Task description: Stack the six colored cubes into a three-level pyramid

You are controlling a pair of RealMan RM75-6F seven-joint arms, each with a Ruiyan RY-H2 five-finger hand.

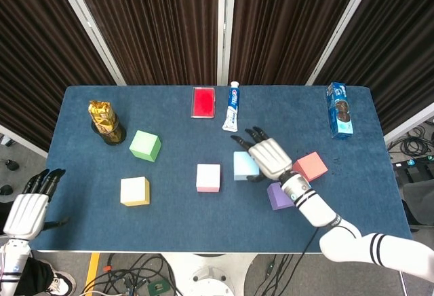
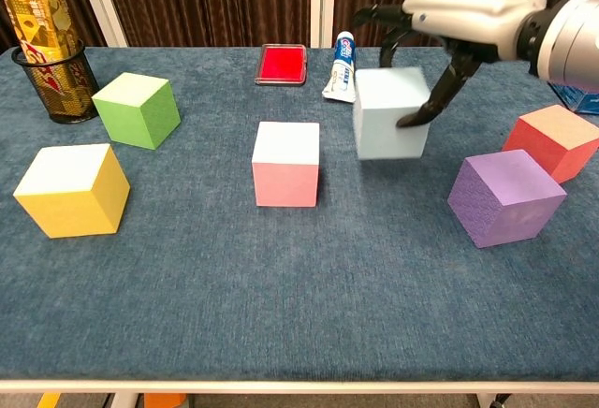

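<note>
Table [image 1: 176, 208]: dark blue cloth cover. Cubes: light blue cube [image 2: 389, 113], pink cube [image 2: 285, 164], yellow cube [image 2: 72, 189], green cube [image 2: 138, 109], purple cube [image 2: 505, 197] with a fine textured pattern, red cube [image 2: 552, 141]; the tops of the pink, yellow and green cubes read paler. Right hand [image 2: 449, 24]: silver-white shell, black fingers [image 2: 440, 99]; white forearm with black bands. Left hand [image 1: 28, 204]: same scheme. Red flat box [image 2: 282, 63]. Toothpaste tube [image 2: 341, 68]: white with blue and red print. Black mesh cup [image 2: 58, 80] containing a gold packet [image 2: 37, 24]. Blue carton [image 1: 339, 109]. Backdrop: dark brown curtains [image 1: 156, 24].
</note>
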